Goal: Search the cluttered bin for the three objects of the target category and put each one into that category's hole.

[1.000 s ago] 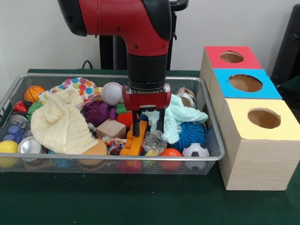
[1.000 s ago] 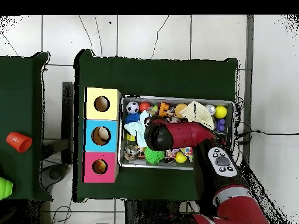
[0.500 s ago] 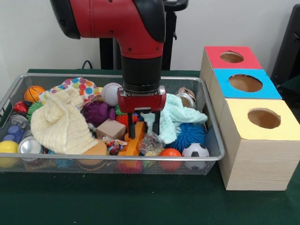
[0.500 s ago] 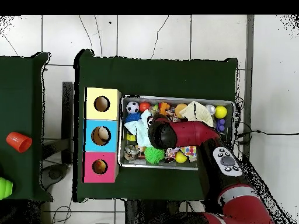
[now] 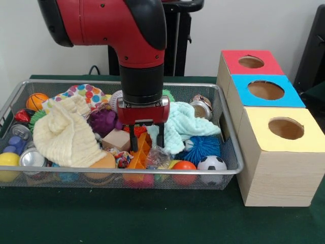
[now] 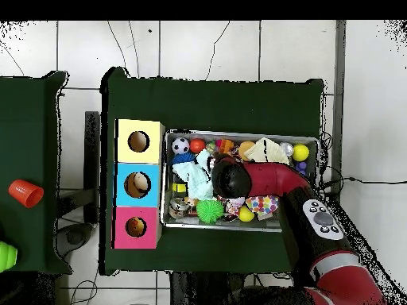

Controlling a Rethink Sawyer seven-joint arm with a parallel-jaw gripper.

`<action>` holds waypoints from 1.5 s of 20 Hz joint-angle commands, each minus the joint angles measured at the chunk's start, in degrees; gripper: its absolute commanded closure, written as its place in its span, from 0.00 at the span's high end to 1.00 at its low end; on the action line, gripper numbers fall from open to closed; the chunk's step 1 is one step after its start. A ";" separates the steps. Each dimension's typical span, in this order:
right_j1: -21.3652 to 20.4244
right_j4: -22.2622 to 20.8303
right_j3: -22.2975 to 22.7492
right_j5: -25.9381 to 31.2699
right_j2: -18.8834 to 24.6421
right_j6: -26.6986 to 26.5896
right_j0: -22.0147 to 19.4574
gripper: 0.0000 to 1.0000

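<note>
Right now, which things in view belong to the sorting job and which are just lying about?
Job: gripper, open over the orange toy; wire bin of clutter; red box, blue box and yellow box, each with a hole.
Lying about: red cup and green object on the side table.

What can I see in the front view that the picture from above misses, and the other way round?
Only the front view shows the gripper, its fingers open, down among the toys by an orange toy; from above the arm hides it. Only the overhead view shows a red cup on a side table, and something lying inside the blue box's hole. Both show the wire bin, the soccer ball and the three coloured boxes.
</note>
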 commanded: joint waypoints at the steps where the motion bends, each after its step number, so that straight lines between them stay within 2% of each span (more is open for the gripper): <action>1: 12.68 -6.43 -5.57 5.39 6.36 -13.31 -3.81 1.00; 12: 14.78 -9.68 -8.84 9.65 10.48 -17.83 -7.65 1.00; 17: 14.61 -9.99 -8.45 11.19 11.54 -17.11 -8.03 1.00; 22: 12.72 -9.36 -5.77 10.71 11.32 -13.07 -6.79 1.00; 30: 10.65 -9.61 -4.61 11.97 11.28 -12.66 -6.71 1.00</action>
